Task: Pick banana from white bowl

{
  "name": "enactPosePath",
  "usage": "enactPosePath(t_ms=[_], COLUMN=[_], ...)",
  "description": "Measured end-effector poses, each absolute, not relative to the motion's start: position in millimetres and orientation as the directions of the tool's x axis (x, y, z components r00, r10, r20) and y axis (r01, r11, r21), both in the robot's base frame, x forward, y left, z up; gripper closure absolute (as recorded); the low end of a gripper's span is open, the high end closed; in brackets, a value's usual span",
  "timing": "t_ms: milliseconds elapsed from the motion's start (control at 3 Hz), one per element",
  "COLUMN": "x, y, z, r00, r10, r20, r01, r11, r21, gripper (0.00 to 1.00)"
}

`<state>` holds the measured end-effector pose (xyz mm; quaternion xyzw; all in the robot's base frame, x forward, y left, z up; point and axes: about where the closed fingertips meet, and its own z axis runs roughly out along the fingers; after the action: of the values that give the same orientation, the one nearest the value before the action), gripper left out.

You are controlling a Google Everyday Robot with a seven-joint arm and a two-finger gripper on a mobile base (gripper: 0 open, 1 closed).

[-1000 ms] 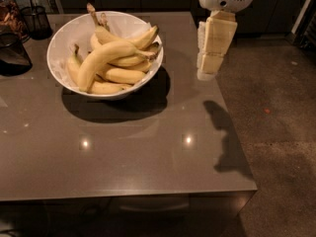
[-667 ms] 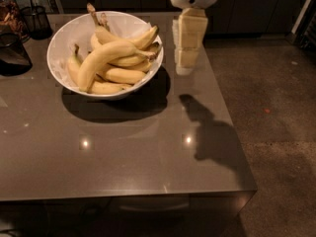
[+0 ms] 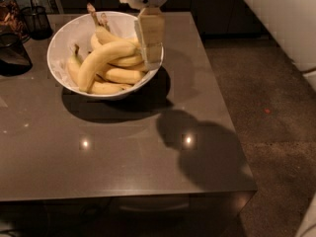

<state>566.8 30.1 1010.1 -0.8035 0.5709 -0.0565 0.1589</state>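
We take the white bowl (image 3: pixel 66 36) as our mark; it stands on the grey bench (image 3: pixel 123 152) with a heap of bananas in it. The banana (image 3: pixel 101 58) we want lies on top of that heap, arching from the bowl's near-left wall up over the middle toward its right side, with slimmer fruit under and behind it. Being uppermost, it looks to us free to lift without dragging the others much. The tool (image 3: pixel 153 60) hangs pointing down at a tilt over the bowl's right rim, just beside the banana's right-hand end. We judge it is held steeply so that it can come into the bowl from above, since the bowl's wall bars any sideways reach. We cannot tell how far the tool is open, as it shows to us as one pale slab. It has hold of nothing that we can see, and the banana rests wholly in the bowl. Whether the tool touches the rim or hovers above it we cannot tell either. Beyond the bowl's far-left side stands a dark wire-mesh cup (image 3: pixel 37 19), apart from the bowl and out of the tool's way. As we read it, the pick is at the approach — the tool wants to sit nearer the bowl's middle, over the banana's thick belly, before it closes.
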Motion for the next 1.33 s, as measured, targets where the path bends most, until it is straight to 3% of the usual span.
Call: enactPosePath(t_ms=[333,667,1000,1333], x=[570.7,586.1,602.9,615.3], y=[35.6,61.3,91.3,111.7], z=[1012.2,1015.4,1017.6,1012.4], r00=[0.356,0.411,0.469,0.500], r10=[-0.929,-0.904,-0.875,-0.856], r20=[-0.099,-0.115,-0.118,-0.128], r01=[-0.887,-0.864,-0.838,-0.827], r11=[-0.302,-0.346,-0.400,-0.429], r21=[-0.349,-0.366,-0.371,-0.365], gripper=[0.00,0.15,0.23,0.21])
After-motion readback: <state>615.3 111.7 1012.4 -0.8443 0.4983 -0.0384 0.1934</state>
